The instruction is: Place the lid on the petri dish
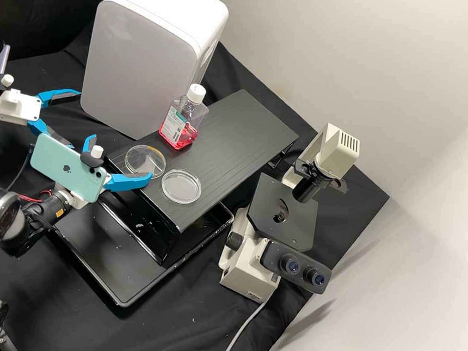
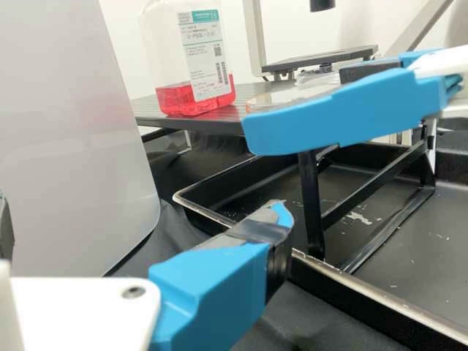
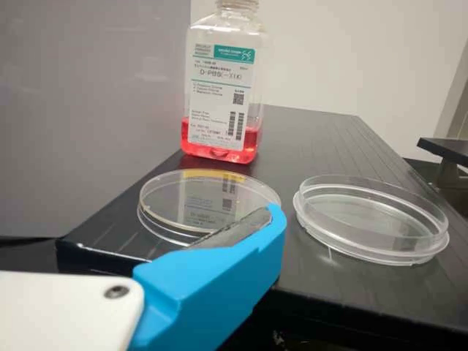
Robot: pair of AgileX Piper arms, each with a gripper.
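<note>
- The lid (image 1: 145, 160) lies flat on the black platform (image 1: 243, 132), at the corner nearest the arms. By its shallower rim in the right wrist view I judge this piece (image 3: 208, 205) to be the lid, though both pieces are clear and I cannot be sure.
- The petri dish (image 1: 181, 186) sits just beside it along the same edge of the platform. It is uncovered and not touching the lid, and its wall looks taller (image 3: 369, 219).
- The right gripper (image 1: 120, 159) hangs at that corner. Its jaws are spread wide, one on each side of the corner, and hold nothing. One blue finger (image 3: 219, 270) ends close to the lid's near rim, and I cannot tell whether it touches.
- The left gripper (image 1: 67, 117) is well apart, beside the white box (image 1: 146, 53). Its jaws are also open and empty.
- A flask of red liquid (image 1: 183, 122) stands farther in on the platform, behind the lid.
- Step in hand, as I judge it: the approach to the lid, with no grasp made yet.
- The next move calls for bringing the right jaws onto the lid's thin rim and closing gently. The lid must then be lifted level, carried sideways over the dish and lowered squarely centred.
- The likely risks are the flat lid sliding off the platform's edge, or a jaw nudging the dish.
</note>
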